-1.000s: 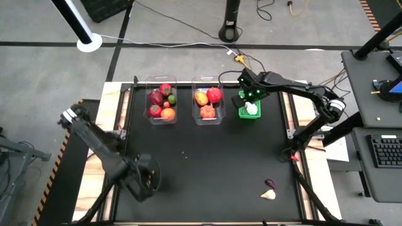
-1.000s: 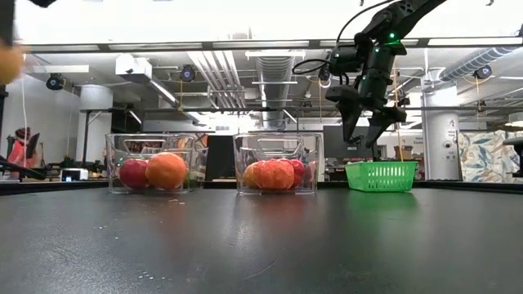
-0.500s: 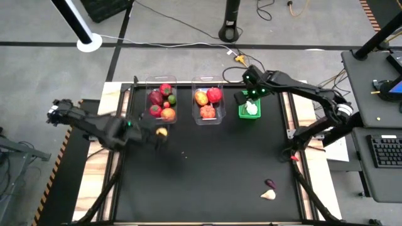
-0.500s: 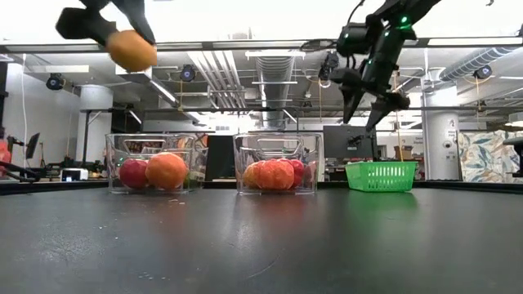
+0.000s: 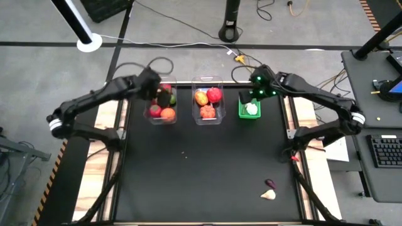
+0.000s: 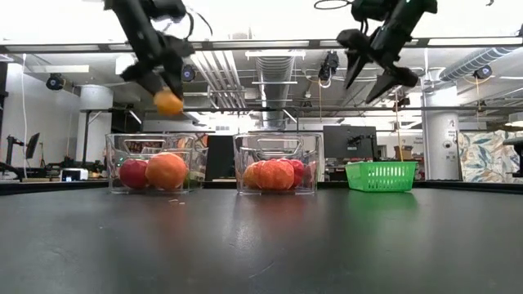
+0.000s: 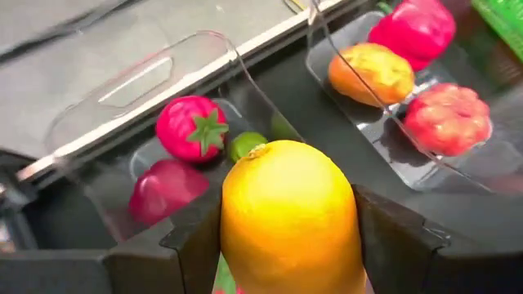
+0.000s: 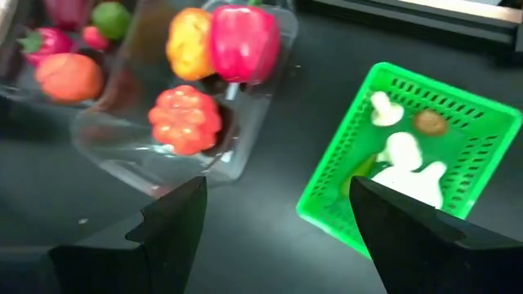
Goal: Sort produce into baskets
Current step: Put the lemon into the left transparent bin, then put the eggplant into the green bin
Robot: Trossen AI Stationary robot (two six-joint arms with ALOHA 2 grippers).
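Lemon (image 7: pixel 288 219), yellow-orange and oval, clamped between the fingers of the left gripper (image 5: pixel 163 98), long axis running out past the fingertips, small nub end pointing away from the wrist. Held in the air above the left clear tub (image 5: pixel 151 81), well clear of its rim in the low view. Below it in that tub: red strawberry (image 7: pixel 193 128), lime green piece (image 7: pixel 244 144), dark red piece (image 7: pixel 163 189), orange piece (image 5: pixel 168 113). Middle clear tub (image 5: pixel 207 80) just right, holding a yellow-orange piece, two red pieces. Right gripper (image 6: pixel 374 68) raised above the green basket (image 5: pixel 249 113), jaws apart, nothing between them. White garlic-like pieces (image 8: pixel 402 160) inside that basket. Near right on the black table (image 5: pixel 207 169): dark purple piece (image 5: pixel 271 184) beside a pale piece (image 5: pixel 268 194).
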